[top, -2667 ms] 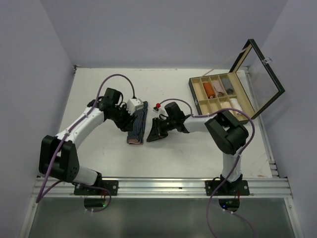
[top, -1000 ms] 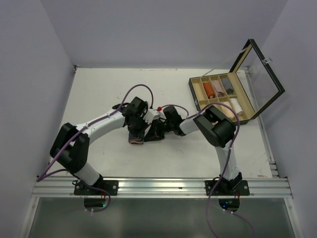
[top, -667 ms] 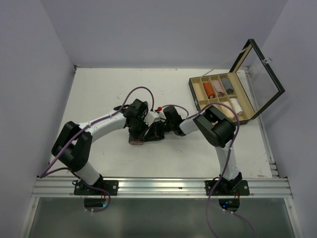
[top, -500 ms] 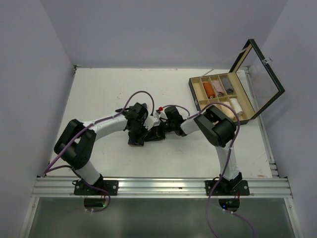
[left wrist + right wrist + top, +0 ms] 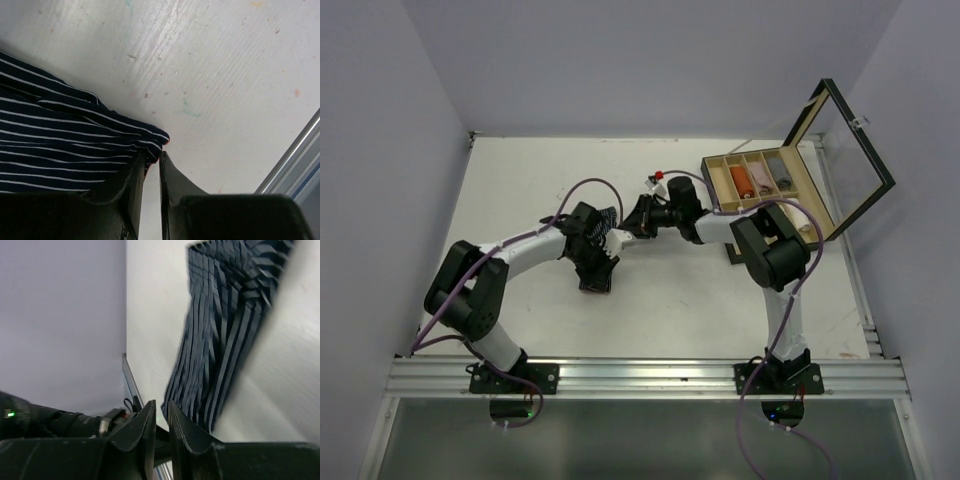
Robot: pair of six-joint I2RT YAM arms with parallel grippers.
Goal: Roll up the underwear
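Underwear, the navy piece with thin pale stripes [image 5: 60, 145], lies on the white counter [image 5: 520, 190] near the middle, between my two claws. My left claw [image 5: 151, 159] is down at the cloth's near end. In its wrist view the fingers stand a narrow slit apart, with bare counter showing through lower down, and a folded corner of the striped cloth sits right over the fingertips. Whether those tips pinch that corner or only touch it I cannot tell. My right claw [image 5: 161, 407] is at the garment's far end, just beside it. Its fingers are parted by a thin gap too, with nothing between them. The striped cloth, blurred in that view, runs past one finger rather than into the gap. Well off to the right stands a compartmented wooden box [image 5: 752, 153], its glass lid [image 5: 850, 150] tipped up and back. Small rolled cloths [image 5: 738, 180] in orange, pink and grey lie in its far compartments.
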